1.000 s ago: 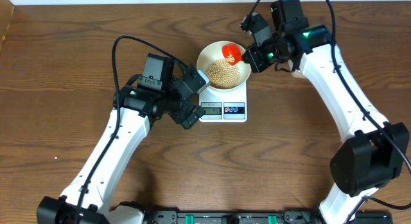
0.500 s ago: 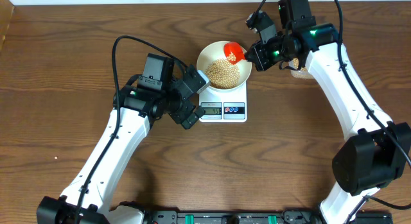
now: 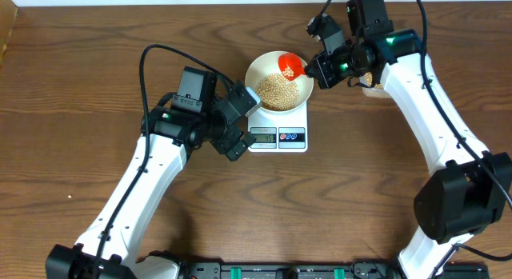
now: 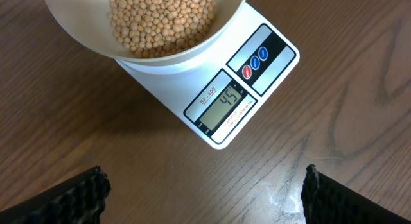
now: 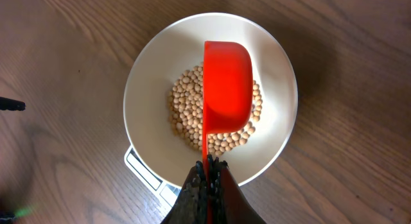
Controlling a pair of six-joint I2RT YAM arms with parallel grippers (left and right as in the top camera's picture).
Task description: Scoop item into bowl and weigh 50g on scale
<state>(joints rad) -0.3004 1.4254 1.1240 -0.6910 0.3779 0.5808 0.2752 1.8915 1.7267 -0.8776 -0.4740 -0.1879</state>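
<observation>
Overhead: right gripper (image 3: 312, 69) clamps the red scoop (image 3: 290, 65) by its handle. The scoop is just ahead of its jaws, over the bowl (image 3: 260, 71), which sits on the scale (image 3: 278, 146). Left gripper (image 3: 240, 123) is spread wide and empty, with the scale beside its jaws.

Left wrist: beans (image 4: 160, 22) are heaped in the bowl ahead of the jaws. Display (image 4: 223, 103) reads 45.

Right wrist: jaws are pinched tight on the thin handle, scoop above the beans.

Beans are likely light, hard and smooth, so they roll and bounce. Move them by scoop and grip at the handle.

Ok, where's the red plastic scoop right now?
In the overhead view the red plastic scoop is at top centre, held by the right gripper over the tan beans in the round white bowl on the white digital scale.
</observation>
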